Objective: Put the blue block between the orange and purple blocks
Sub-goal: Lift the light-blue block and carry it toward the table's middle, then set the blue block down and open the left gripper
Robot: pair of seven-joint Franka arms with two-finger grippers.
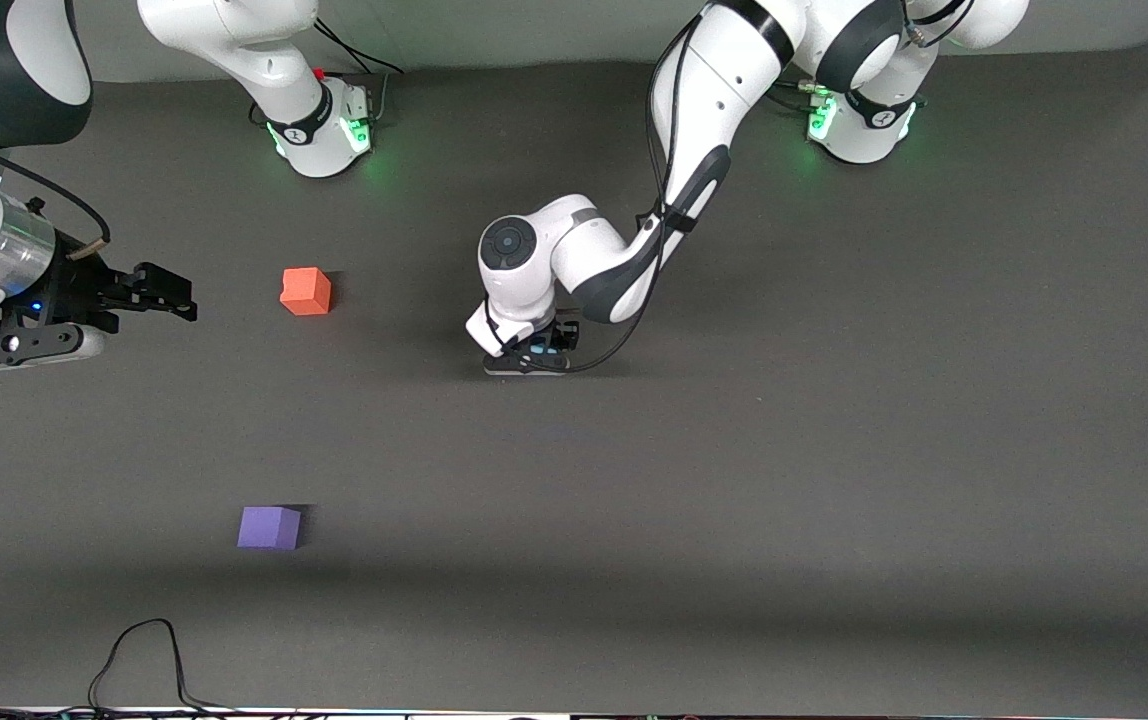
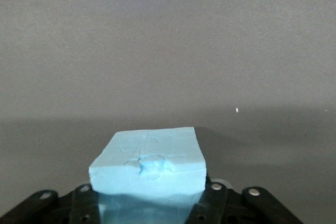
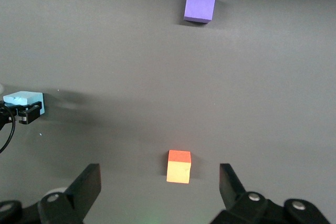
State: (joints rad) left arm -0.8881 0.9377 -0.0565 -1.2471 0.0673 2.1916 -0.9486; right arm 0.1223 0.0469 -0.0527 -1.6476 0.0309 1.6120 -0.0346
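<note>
While the left tool (image 1: 539,352) sits low at the middle of the dark grey desk (image 1: 834,450), its fingers are letting go of the small sky-blue foam cube (image 2: 149,163), which shows a dent in its top face. The step in hand looks like the set-down, with the carry already done. The small orange-red matte cube (image 1: 306,291) and the small violet matte cube (image 1: 270,527) lie well apart toward the right arm's end, the violet one nearer the front camera. The next move calls for lifting the left tool clear of the blue cube. The right tool (image 3: 160,187) waits over the desk above the orange cube, fingers spread wide.
</note>
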